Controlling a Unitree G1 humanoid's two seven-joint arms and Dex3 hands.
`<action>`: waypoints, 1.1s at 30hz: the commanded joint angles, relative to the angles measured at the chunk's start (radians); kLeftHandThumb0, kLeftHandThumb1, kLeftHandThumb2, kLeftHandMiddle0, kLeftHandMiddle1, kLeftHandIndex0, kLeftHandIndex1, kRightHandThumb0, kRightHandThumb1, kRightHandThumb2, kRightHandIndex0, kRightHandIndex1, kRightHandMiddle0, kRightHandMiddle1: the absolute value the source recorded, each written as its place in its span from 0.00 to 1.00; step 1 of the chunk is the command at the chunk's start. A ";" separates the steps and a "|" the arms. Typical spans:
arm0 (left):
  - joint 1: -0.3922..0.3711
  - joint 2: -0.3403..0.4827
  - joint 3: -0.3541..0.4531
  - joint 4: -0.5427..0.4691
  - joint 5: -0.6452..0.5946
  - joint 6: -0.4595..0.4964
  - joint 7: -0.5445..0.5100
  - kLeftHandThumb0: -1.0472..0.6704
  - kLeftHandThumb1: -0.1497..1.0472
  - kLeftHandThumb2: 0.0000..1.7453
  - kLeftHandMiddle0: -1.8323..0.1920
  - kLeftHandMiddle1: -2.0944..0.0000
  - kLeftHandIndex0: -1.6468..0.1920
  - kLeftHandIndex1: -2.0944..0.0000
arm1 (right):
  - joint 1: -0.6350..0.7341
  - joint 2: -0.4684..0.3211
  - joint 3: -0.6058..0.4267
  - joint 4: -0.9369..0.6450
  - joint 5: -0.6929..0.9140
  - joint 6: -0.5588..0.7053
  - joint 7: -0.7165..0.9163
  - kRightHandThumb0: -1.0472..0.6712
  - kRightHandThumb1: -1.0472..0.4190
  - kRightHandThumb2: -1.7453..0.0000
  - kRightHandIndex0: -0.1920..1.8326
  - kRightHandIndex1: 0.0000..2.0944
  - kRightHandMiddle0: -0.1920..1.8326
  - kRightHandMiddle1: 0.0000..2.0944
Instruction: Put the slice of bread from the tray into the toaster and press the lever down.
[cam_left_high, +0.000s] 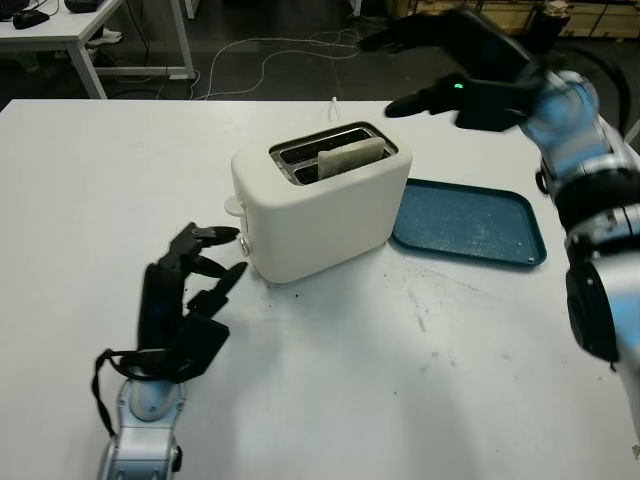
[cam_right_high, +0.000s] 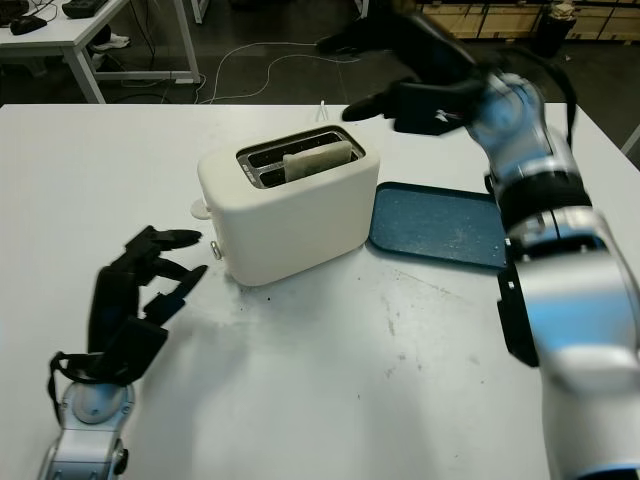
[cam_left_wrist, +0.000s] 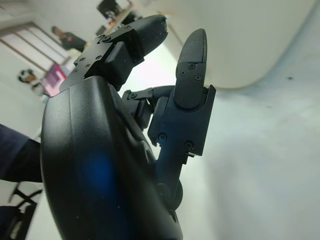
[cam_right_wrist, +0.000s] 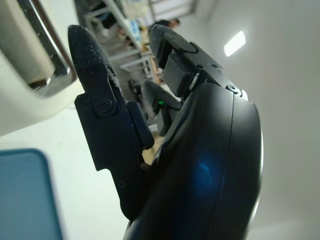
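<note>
A cream toaster (cam_left_high: 320, 205) stands mid-table with a slice of bread (cam_left_high: 350, 157) upright in its near slot, the top edge poking out. The lever (cam_left_high: 233, 206) juts from the toaster's left end. My left hand (cam_left_high: 205, 265) is above the table just left of that end, open, fingertips close to the lever side. My right hand (cam_left_high: 425, 70) is open, raised in the air above and behind the toaster's right end, holding nothing. The blue tray (cam_left_high: 470, 222) lies bare to the right of the toaster.
A white cord (cam_left_high: 333, 103) runs off the table's far edge behind the toaster. Desks and cables stand on the floor beyond. Open tabletop lies in front of the toaster and to the far left.
</note>
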 joint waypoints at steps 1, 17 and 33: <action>-0.034 0.024 0.029 -0.020 0.003 -0.029 0.006 0.43 0.89 0.11 0.66 0.28 0.60 0.62 | 0.106 -0.003 -0.043 -0.047 0.038 -0.020 -0.048 0.27 0.14 1.00 0.36 0.34 0.50 0.01; -0.304 0.264 0.167 0.073 0.055 -0.089 -0.004 0.44 0.88 0.00 0.57 0.38 0.45 0.68 | 0.683 0.240 -0.229 -0.454 0.347 0.145 -0.043 0.34 0.13 1.00 0.67 0.18 0.69 0.00; -0.545 0.528 0.033 0.367 0.143 -0.221 -0.184 0.48 0.77 0.00 0.45 0.47 0.35 0.73 | 0.733 0.289 -0.213 -0.541 0.348 0.276 -0.028 0.33 0.15 1.00 0.69 0.14 0.70 0.00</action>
